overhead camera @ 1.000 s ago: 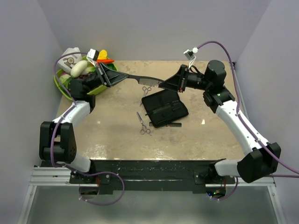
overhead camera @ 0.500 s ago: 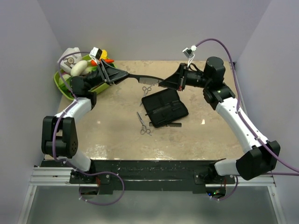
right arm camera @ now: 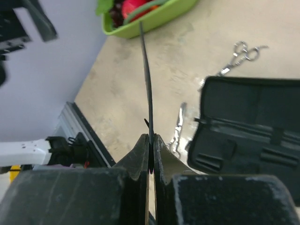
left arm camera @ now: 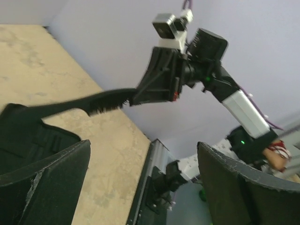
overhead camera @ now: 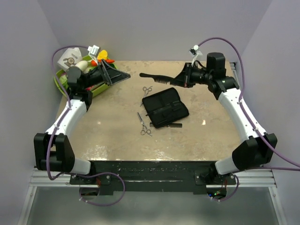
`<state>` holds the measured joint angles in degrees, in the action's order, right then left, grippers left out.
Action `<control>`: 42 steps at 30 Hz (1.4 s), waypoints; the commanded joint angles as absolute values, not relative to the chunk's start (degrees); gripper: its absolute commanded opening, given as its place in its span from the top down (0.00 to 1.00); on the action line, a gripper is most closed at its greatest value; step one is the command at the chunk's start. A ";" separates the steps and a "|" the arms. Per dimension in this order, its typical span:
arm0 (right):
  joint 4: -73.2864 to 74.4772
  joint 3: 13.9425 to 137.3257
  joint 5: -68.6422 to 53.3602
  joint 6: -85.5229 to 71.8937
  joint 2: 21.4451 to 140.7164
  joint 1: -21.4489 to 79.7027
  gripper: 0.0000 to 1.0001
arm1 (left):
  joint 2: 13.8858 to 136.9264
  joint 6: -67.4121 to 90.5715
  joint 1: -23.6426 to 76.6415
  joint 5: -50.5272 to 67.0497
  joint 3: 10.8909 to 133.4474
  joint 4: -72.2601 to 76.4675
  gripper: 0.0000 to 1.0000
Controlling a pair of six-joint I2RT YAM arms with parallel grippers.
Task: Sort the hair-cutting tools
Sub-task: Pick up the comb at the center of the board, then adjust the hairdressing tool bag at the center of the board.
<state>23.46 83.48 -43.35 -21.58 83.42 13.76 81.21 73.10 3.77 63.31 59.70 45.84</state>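
The right fingers (right arm camera: 140, 157) are pressed together on one end of a long, thin black plastic comb (right arm camera: 147, 79). The right wrist view shows the pinch taking in only a short stretch of it. The rest runs out unsupported in the air above the far side of the table (overhead camera: 108, 136), its free end pointing towards the left arm. The left fingers (left arm camera: 47, 178) stand wide apart with nothing between them. They are near the comb's free end but clear of it, beside the lime-green plastic basket (right arm camera: 157, 18) of mixed items at the far left corner.

Below the comb, on the table, lies a flat black rectangular case (overhead camera: 165, 108), opened out. One pair of small silver metal scissors (overhead camera: 147, 89) sits just beyond its far corner, and a second pair of silver scissors (overhead camera: 144, 124) lies just off its near left side. Neither pair is being touched.

The main risk is probably the grip. With so little of the comb pinched and so much overhang, a quick swing or wrist turn could let it pivot or slide out. When it is lowered towards the case, the free end would likely land first. It could then lever the comb loose, or sweep the far scissors out of place. A swing to the left could also knock it against the open left fingers.
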 commanded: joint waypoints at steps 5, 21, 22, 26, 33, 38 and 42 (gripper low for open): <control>37.52 89.47 -28.40 -11.96 88.23 12.75 1.00 | 84.72 40.78 4.13 50.64 68.56 3.86 0.01; 46.49 93.16 -14.60 -10.90 91.59 11.87 1.00 | 97.99 39.20 12.04 37.79 65.39 4.66 0.01; 46.76 92.99 -14.24 -10.99 91.15 11.87 1.00 | 99.30 39.29 12.22 36.92 65.30 4.66 0.01; 48.43 92.11 -13.71 -10.72 90.18 11.87 1.00 | 102.12 39.29 13.53 35.95 64.86 5.01 0.01; 49.57 91.40 -13.45 -10.81 88.42 11.95 1.00 | 107.04 39.81 16.17 34.63 65.74 7.29 0.01; 50.80 91.41 -13.18 -11.16 87.72 11.87 1.00 | 111.18 40.60 17.84 34.89 67.58 8.70 0.01; 50.80 90.62 -13.36 -11.25 87.37 11.87 1.00 | 112.94 40.52 18.28 34.54 69.25 8.53 0.01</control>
